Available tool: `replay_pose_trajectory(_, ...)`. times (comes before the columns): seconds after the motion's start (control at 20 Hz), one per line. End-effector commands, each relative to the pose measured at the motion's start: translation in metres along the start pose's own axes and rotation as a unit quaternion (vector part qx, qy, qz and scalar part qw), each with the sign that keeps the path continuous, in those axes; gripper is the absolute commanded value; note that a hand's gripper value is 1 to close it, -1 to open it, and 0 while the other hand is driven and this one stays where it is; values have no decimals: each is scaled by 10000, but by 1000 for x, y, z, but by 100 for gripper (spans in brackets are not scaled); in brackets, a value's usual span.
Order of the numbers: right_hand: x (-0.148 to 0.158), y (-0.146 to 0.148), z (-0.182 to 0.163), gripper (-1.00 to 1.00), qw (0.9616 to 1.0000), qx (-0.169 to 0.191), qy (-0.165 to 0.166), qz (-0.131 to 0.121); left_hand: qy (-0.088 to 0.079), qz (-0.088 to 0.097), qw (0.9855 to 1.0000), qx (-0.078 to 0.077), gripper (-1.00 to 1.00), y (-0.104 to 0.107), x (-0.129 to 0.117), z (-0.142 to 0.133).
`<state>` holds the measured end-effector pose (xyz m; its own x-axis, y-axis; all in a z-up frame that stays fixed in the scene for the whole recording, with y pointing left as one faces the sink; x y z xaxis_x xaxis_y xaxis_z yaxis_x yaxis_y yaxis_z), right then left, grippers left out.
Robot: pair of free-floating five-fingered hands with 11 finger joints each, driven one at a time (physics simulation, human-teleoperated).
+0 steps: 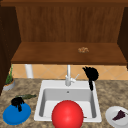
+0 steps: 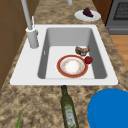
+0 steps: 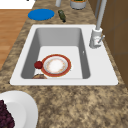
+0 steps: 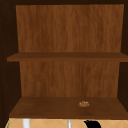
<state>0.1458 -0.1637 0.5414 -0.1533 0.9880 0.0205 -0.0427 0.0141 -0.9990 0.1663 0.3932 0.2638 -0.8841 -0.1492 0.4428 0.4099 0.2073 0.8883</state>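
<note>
My left hand (image 1: pixel 17 102) hovers, fingers pointing down, above the blue plate (image 1: pixel 16 114) left of the sink (image 1: pixel 45 86). Beside it, the green bottle (image 1: pixel 25 96) lies flat, long axis left-right, neck toward the sink. My right hand (image 1: pixel 91 74) hovers relaxed near the faucet (image 1: pixel 68 76).

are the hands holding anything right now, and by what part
Nothing is held. The left hand hangs over the blue plate, fingers pointing down at it. The right hand floats open above the sink's back right corner.
</note>
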Motion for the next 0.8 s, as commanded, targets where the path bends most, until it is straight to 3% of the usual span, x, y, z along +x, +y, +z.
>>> replay_pose_trajectory(0.0, 7, 31, 6, -100, 10000, -1, -61, -8, 0, 0, 10000, 0, 0, 0, 0, 0)
replay_pose_trajectory(0.1, 6, 49, 9, -100, 9993, -37, -352, -125, 0, 0, 10000, 0, 0, 0, 0, 0)
replay_pose_trajectory(0.4, 11, 99, 9, -100, 9973, -19, -708, -185, 0, 0, 10000, 0, 0, 0, 0, 0)
replay_pose_trajectory(0.45, 9, 102, -2, -100, 9971, 16, -718, -237, 0, 0, 10000, 0, 0, 0, 0, 0)
replay_pose_trajectory(0.55, 13, 114, -29, -100, 9976, 173, -655, -109, 0, 0, 10000, 0, 0, 0, 0, 0)
replay_pose_trajectory(0.75, 10, 120, -58, -100, 9975, 275, -606, -228, 0, 0, 10000, 0, 0, 0, 0, 0)
